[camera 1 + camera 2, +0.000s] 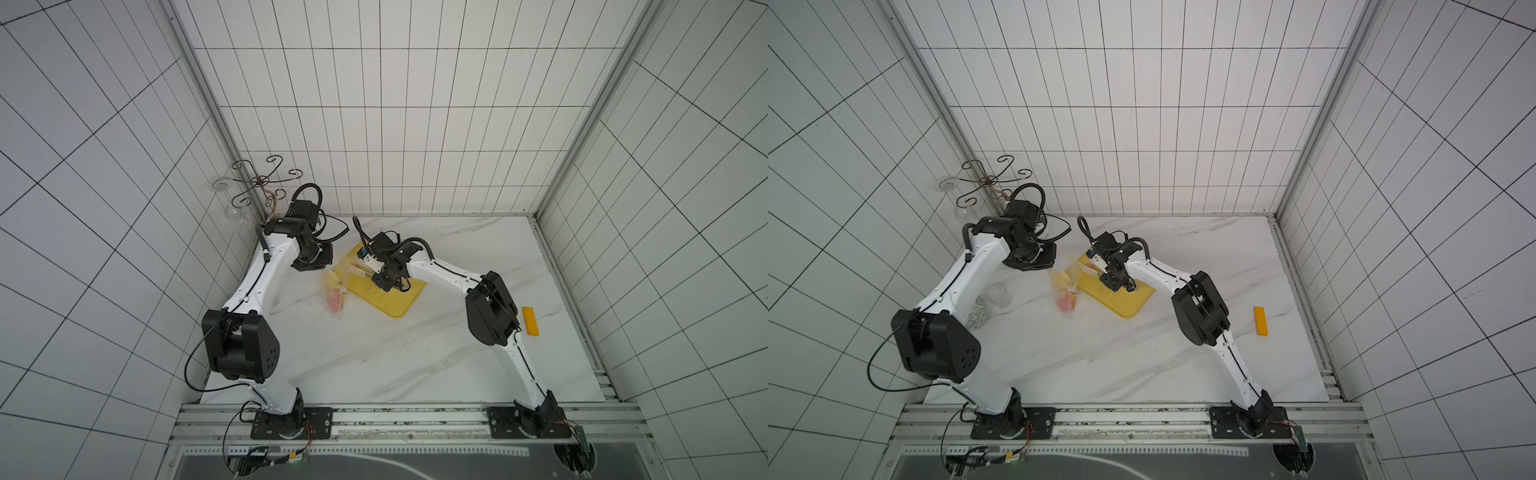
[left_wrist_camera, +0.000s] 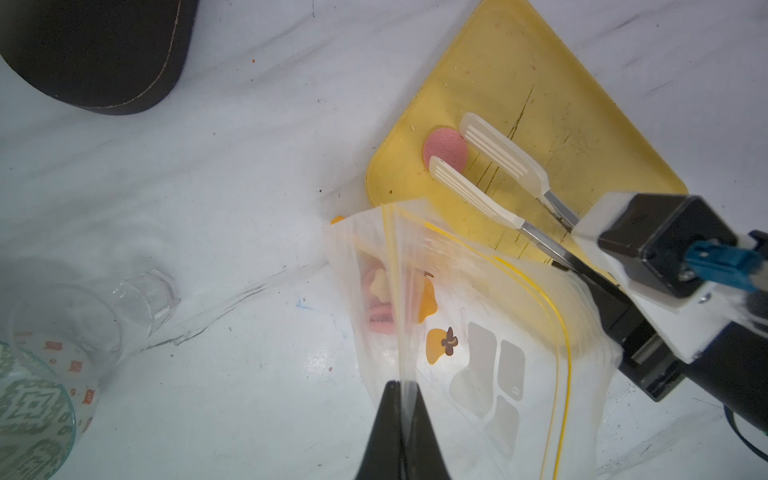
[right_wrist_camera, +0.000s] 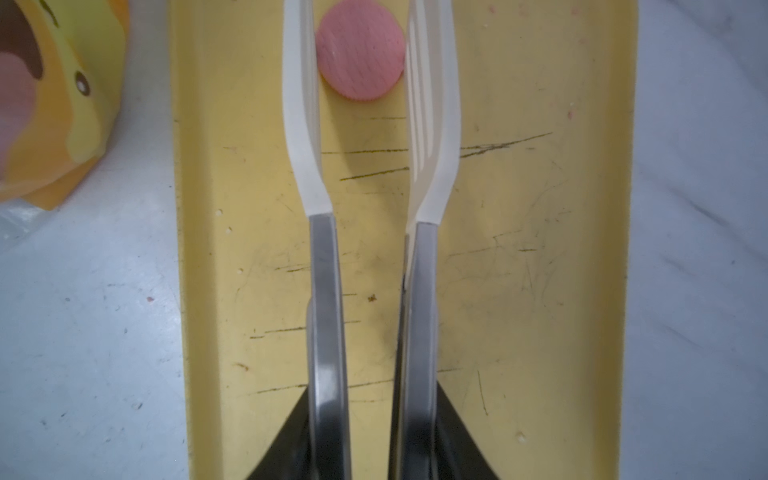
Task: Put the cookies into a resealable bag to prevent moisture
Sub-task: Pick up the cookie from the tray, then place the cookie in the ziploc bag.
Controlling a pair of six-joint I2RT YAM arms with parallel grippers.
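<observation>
- Left wrist view, right up against the lens: left gripper (image 2: pixel 402 386), black fingers pinched tight on the top edge of the resealable bag (image 2: pixel 478 316), bag mouth gaping toward the yellow tray (image 2: pixel 519 83).
- Deep inside the bag: cookies (image 2: pixel 380 309), pink ones plus a pale flower-shaped bit, well away from the pinch point.
- Just past the bag mouth: tongs (image 2: pixel 471 191) reaching over the tray, one pink cookie (image 2: pixel 442 145) sitting between the white tips, near a tray corner.
- Off on the marble table (image 2: pixel 249 166): a clear glass (image 2: pixel 124 307), apart from the bag.
- Right wrist view: right gripper (image 3: pixel 374 440) clamped around the steel arms of the tongs, carrying them.
- Same pink cookie dead centre between the two tips and seemingly touching both. Can't tell if actually squeezed or lifted off the tray.
- Bag's yellow cartoon print off to one side, beside the tray and not on it.
- Both top views: bag (image 1: pixel 337 291) (image 1: pixel 1065 295) hanging from under the left wrist, just beside the tray edge, pink pile at its bottom.
- Left fingers hidden under the wrist here.
- Tong tips over the tray end nearest the bag.
- Orange bar (image 1: pixel 530 321) lying well apart, out by the right arm.
</observation>
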